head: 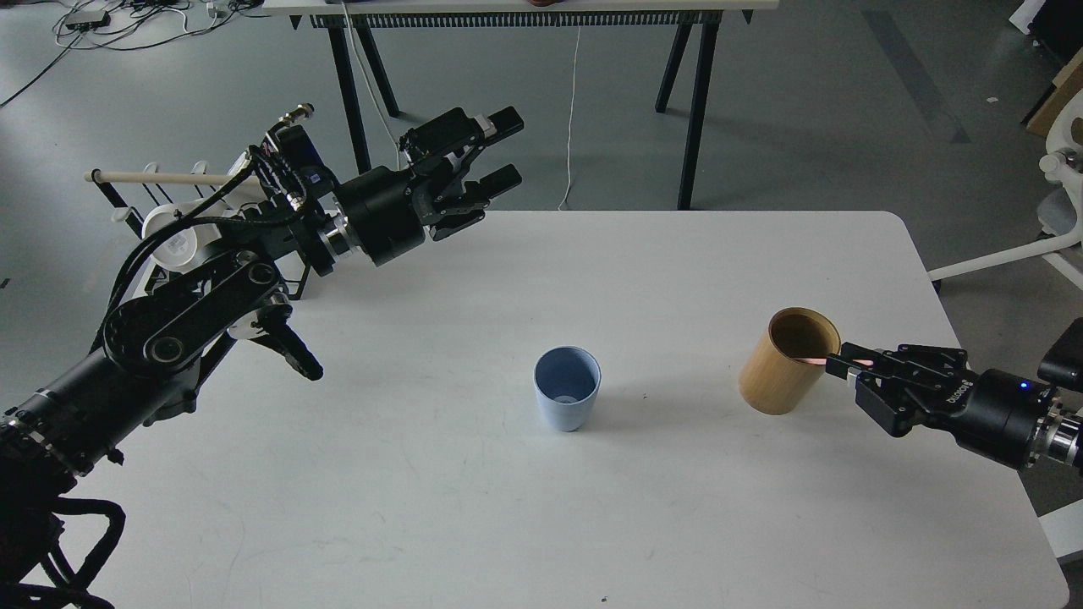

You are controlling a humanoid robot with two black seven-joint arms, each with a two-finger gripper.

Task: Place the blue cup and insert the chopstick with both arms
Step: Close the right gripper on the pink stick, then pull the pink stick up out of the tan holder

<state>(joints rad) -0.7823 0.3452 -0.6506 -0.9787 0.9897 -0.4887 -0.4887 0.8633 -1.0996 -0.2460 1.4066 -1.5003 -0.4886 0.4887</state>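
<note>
The blue cup (pixel 567 389) stands upright and empty near the middle of the white table (pixel 474 516). To its right, a tan bamboo cylinder (pixel 783 372) stands upright, and a short pink stretch of the chopstick (pixel 812 361) shows at its rim; the rest is hidden inside the cylinder and between my fingers. My right gripper (pixel 839 365) is at the cylinder's right rim, shut on the chopstick's end. My left gripper (pixel 510 148) hangs open and empty above the table's far left edge, well away from the cup.
A black rack with white mugs (pixel 169 241) and a pale wooden rod (pixel 161 178) stands off the table's left side. A black-legged trestle table (pixel 694 101) is behind. A white chair base (pixel 1041 245) sits at the right.
</note>
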